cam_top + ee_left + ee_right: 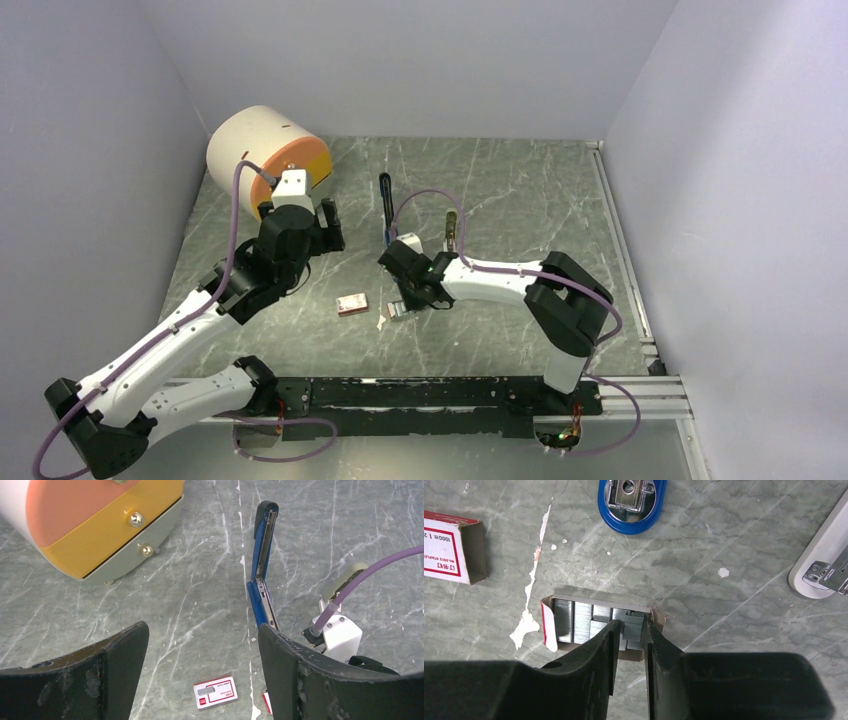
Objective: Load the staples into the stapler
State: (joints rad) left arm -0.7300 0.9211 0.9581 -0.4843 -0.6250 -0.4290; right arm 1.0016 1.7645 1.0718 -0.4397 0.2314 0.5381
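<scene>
Staples (579, 622) sit in one open tray (599, 601), its card walls close around my right pincer (633, 630), which is narrowed onto a short strip. Table (704, 545) shows open between the tray and the one blue stapler (631, 502), opened with its top arm up. Left pincer (202, 637) hangs wide, empty. One box sleeve (449, 547); one beige stapler (819, 565).

My left arm (150, 350), lower left of the overhead view, and my right arm (495, 283), centre right, are glossy white shells with chunky black joints. A purple cable (236, 215) runs along each. My left gripper (202, 627) and right gripper (631, 626) have thick matte-black fingers, scuffed grey. A white bracket (342, 639) with screws caps my right wrist.
</scene>
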